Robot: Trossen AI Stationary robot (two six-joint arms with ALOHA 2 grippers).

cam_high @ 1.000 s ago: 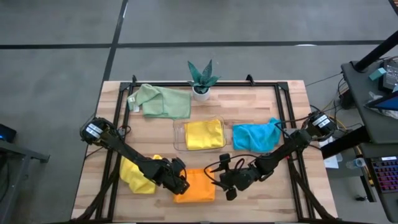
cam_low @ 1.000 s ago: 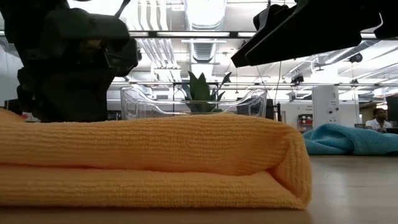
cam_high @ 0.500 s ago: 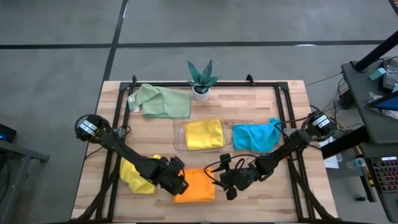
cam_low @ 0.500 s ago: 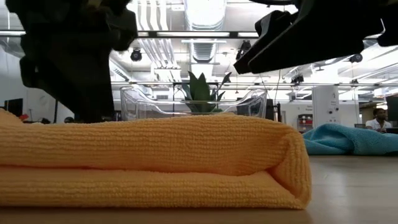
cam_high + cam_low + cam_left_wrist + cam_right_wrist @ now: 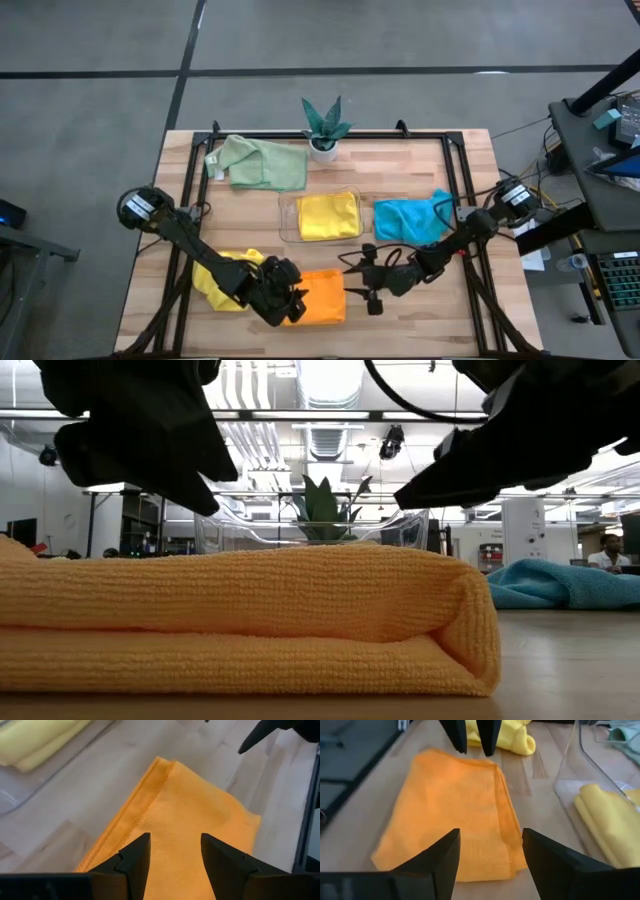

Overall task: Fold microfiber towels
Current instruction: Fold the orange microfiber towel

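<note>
The low view alone shows the folded orange microfiber towel (image 5: 250, 620)'s rounded fold; both grippers' fingers (image 5: 135, 860) (image 5: 442, 852) hover above it, apart and empty.

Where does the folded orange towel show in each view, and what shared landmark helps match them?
High: orange towel, front centre of table.
Low: fills the foreground.
Left wrist: beyond the fingers.
Right wrist: centre.
Landmark: clear tray holding a yellow towel, behind it.

A small potted plant (image 5: 323, 127) stands at the wooden table's (image 5: 400, 175) far edge, a clear tray (image 5: 287, 219) mid-table.
</note>
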